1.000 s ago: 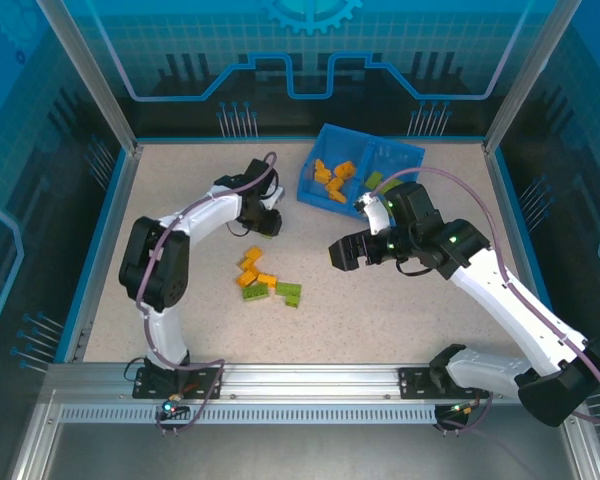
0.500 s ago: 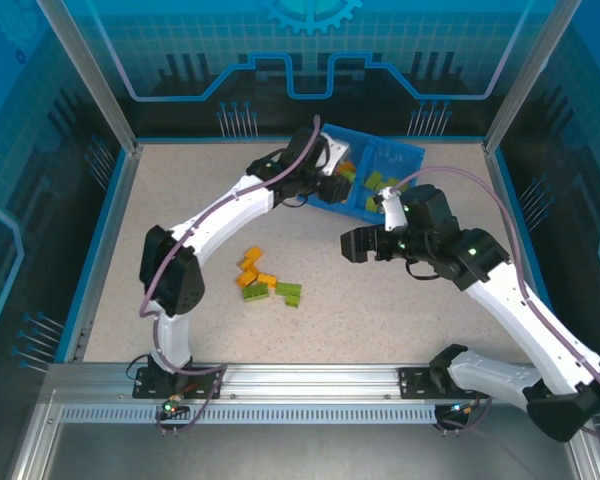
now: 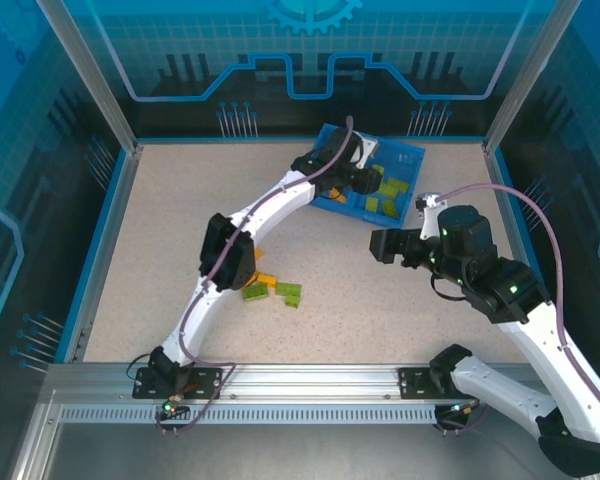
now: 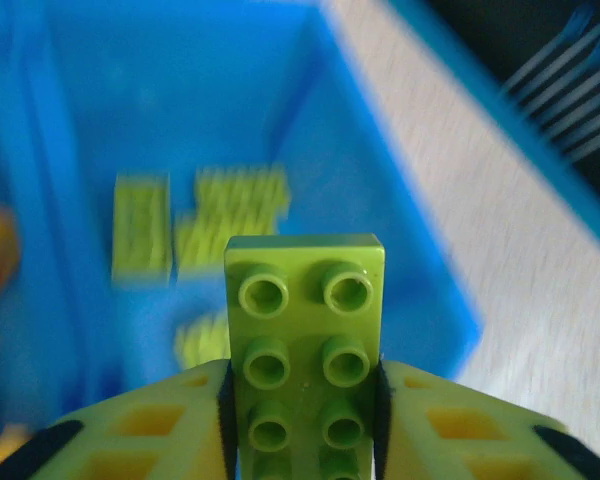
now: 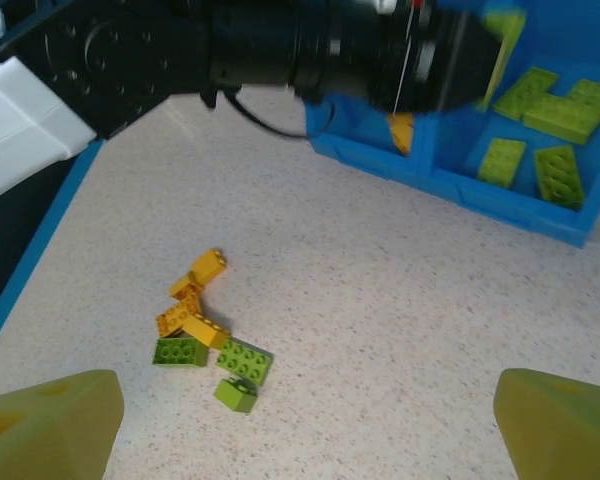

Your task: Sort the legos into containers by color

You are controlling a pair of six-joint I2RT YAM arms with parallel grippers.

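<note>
Green lego (image 4: 305, 350) now over tray (image 3: 410, 153), L end effector (image 4: 302, 390) reached fwd

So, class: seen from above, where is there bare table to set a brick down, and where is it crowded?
Free: the wide far-left stretch of table, between the left wall and the left arm; also the near strip between the loose bricks and the right arm's base. Crowded: the tray, where the left gripper holds a green brick.

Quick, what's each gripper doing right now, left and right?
Left gripper: closed on a light green studded plastic brick.
Right gripper: open, holding nothing.
</note>
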